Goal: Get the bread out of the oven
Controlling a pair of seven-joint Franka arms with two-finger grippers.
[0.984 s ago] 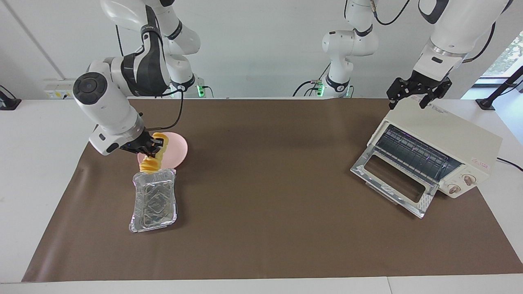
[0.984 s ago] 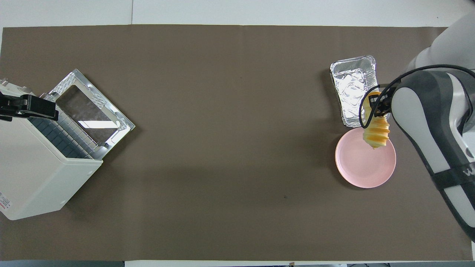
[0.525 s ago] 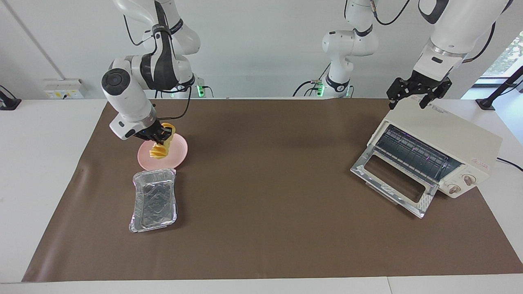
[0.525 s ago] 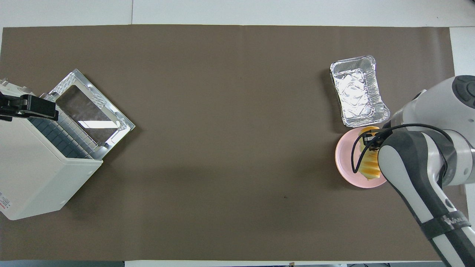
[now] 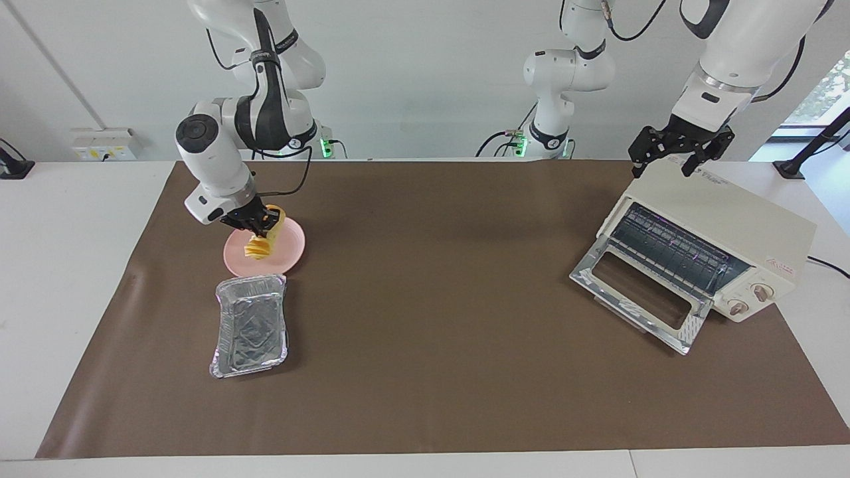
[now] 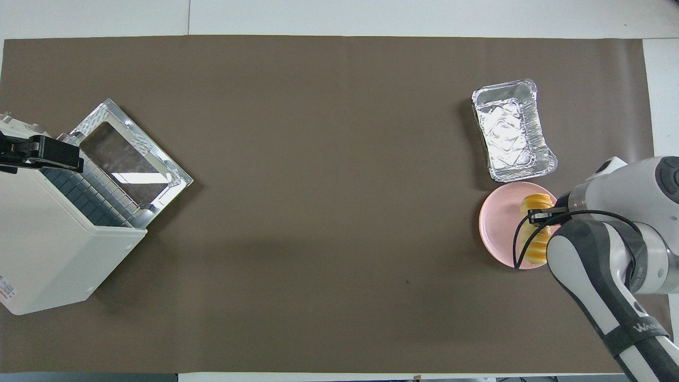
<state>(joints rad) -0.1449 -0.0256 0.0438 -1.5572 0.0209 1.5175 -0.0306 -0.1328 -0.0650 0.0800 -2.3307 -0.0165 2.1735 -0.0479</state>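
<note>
The bread (image 5: 259, 240), a ridged yellow-orange loaf, hangs tilted from my right gripper (image 5: 260, 223), which is shut on its upper end. It hangs over the pink plate (image 5: 287, 255), with its lower end down close to the plate; I cannot tell if it touches. In the overhead view the bread (image 6: 534, 240) lies across the plate (image 6: 497, 229) under the right gripper (image 6: 542, 216). The cream-white oven (image 5: 734, 211) stands at the left arm's end, its glass door (image 5: 639, 293) folded down open and its rack bare. My left gripper (image 5: 679, 153) waits open just over the oven's top.
A silver foil tray (image 5: 251, 326) lies empty on the brown mat, beside the plate and farther from the robots. In the overhead view the oven (image 6: 48, 254), its open door (image 6: 127, 159) and the foil tray (image 6: 512, 130) show too.
My right gripper has carried the bread from over the foil tray's edge toward the robots and lowered it over the pink plate. The left arm has not moved.
</note>
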